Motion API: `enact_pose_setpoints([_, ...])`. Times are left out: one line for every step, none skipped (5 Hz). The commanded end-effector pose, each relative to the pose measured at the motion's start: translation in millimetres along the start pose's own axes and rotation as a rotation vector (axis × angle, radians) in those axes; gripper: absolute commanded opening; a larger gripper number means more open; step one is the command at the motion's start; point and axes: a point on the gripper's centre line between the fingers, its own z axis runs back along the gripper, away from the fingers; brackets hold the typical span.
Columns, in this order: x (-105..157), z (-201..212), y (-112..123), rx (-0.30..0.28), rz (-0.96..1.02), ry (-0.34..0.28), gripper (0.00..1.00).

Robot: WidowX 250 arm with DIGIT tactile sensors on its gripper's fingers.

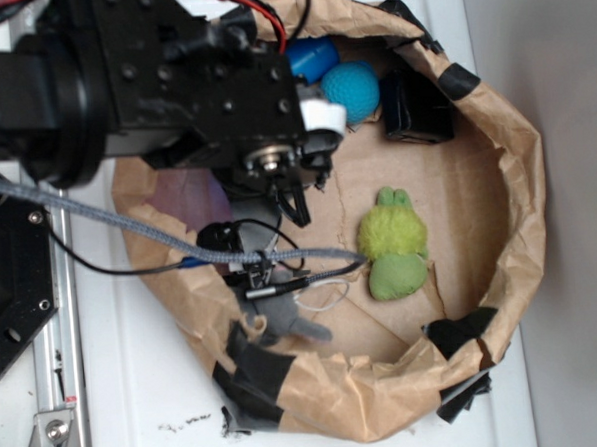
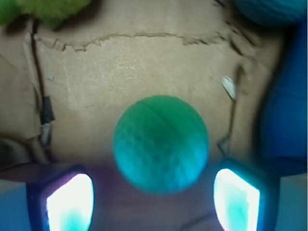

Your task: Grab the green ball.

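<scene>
Wrist view: green ball [image 2: 161,143] between spread jaws, on cardboard floor [image 2: 134,67].
Gripper [image 2: 154,199] jaws stand wide, one glowing fingertip [image 2: 71,202] each side of the ball's lower half, neither clearly touching it. Beyond the jaws: lime plush toy [image 2: 45,9] far left, teal-blue ball [image 2: 269,10] far right. Exterior view: arm [image 1: 161,80] hides the green ball; plush toy [image 1: 393,249], teal-blue ball [image 1: 352,91], black box [image 1: 416,107] inside brown paper rim [image 1: 521,172].
</scene>
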Motion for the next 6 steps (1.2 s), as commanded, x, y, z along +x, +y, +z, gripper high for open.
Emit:
enact_pose_setpoints([-1.6, -20.3, 2.7, 0.067, -0.311, -0.037, 1.00])
enact_pose_setpoints([-3.5, -27.7, 0.9, 0.101, -0.336, -0.052, 1.00])
enact_pose_setpoints([4.7, -33.7, 4.0, 0.091, -0.329, -0.031, 1.00])
enact_pose_setpoints([8.1, -42.8, 5.2, 0.104, -0.310, -0.013, 0.29])
enact_pose_setpoints([7.1, -31.1, 4.1, 0.100, -0.295, -0.018, 0.00])
enact_pose_setpoints([13.9, 15.1, 2.4, 0.026, -0.206, -0.015, 0.00])
